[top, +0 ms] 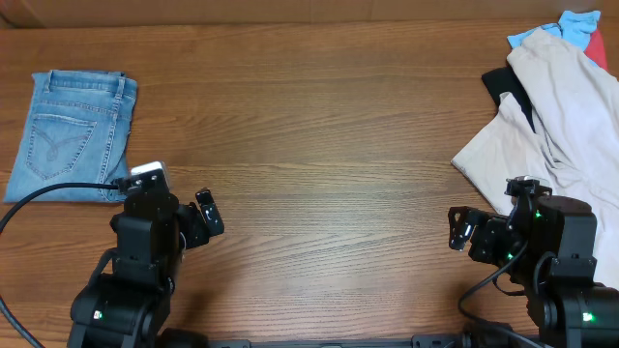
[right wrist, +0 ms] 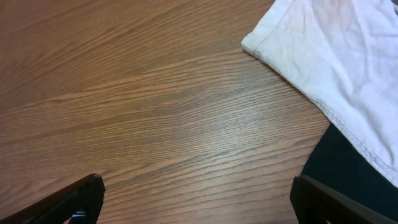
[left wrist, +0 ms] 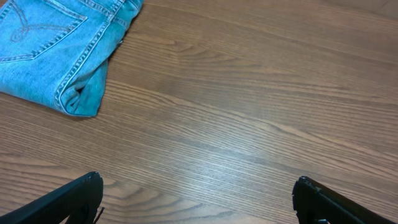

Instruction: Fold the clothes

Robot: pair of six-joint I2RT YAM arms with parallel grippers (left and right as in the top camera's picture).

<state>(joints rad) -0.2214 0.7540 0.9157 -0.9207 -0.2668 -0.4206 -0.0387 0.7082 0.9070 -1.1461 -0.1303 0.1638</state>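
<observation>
The clothes, a pair of light blue denim jeans [top: 73,135], lie folded into a compact rectangle at the far left of the wooden table, a stitched back pocket facing up. In the left wrist view the jeans [left wrist: 56,43] fill the upper left corner, well ahead of the fingers. My left gripper [top: 184,211] [left wrist: 196,196] hangs open over bare wood, to the right of and nearer than the jeans, holding nothing. My right gripper [top: 479,224] [right wrist: 196,196] is open and empty too, over bare wood at the near right.
A pale beige garment [top: 561,116] [right wrist: 336,56] sprawls at the right edge, its near corner just ahead of my right gripper. A black garment [top: 503,85], a bright blue one [top: 571,24] and a red one [top: 604,43] lie beside and under it.
</observation>
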